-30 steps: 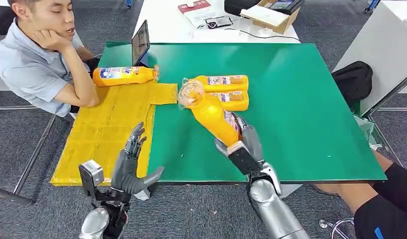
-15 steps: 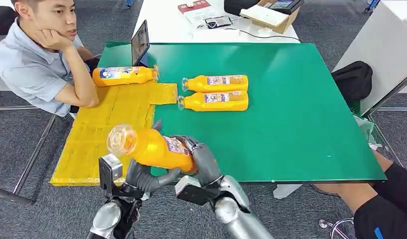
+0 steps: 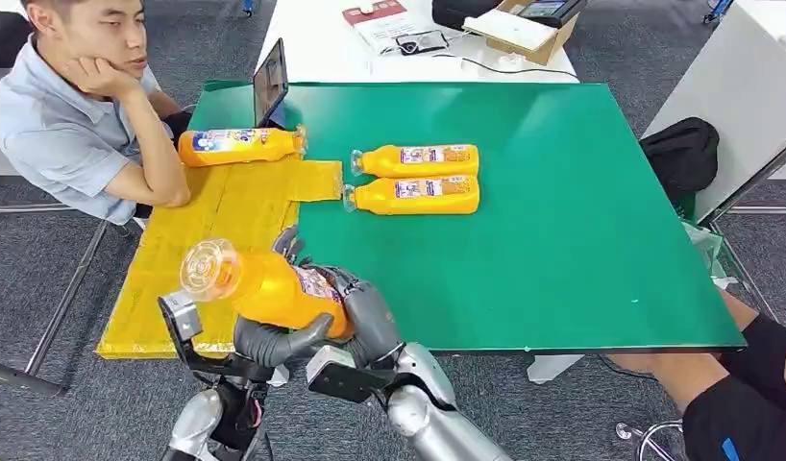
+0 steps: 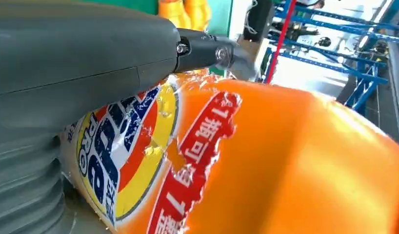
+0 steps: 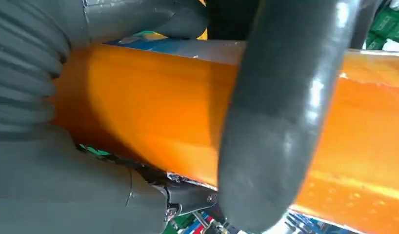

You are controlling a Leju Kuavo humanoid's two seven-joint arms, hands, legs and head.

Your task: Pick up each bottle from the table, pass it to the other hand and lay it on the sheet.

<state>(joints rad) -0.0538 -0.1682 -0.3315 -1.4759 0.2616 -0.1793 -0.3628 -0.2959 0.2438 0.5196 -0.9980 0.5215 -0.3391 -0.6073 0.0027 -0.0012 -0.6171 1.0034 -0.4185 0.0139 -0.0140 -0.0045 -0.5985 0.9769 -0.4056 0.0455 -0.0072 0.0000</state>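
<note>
While both hands meet off the table's [image 3: 562, 240] near edge, by its near-left corner, the head view shows the bottle [image 3: 274, 288] held tilted in the air, cap end raised and toward the sheet [image 3: 178, 259]; the right hand [image 3: 365, 317] wraps its base, the left hand [image 3: 274, 336] cups its middle from below; two more bottles [image 3: 418, 178] lie side by side mid-table; another [image 3: 237, 146] lies at the sheet's far edge; a person [image 3: 72, 115] leans there.
Left wrist view: thumb [image 4: 80, 63] pressed on the label [image 4: 139, 146]; fingers closed round the body.
Right wrist view: a finger [image 5: 280, 112] curls tight over the orange wall.
Judgement: glossy plastic, likely slippery; full, so fairly heavy; stiff enough for a firm squeeze; take it at the labelled middle.
</note>
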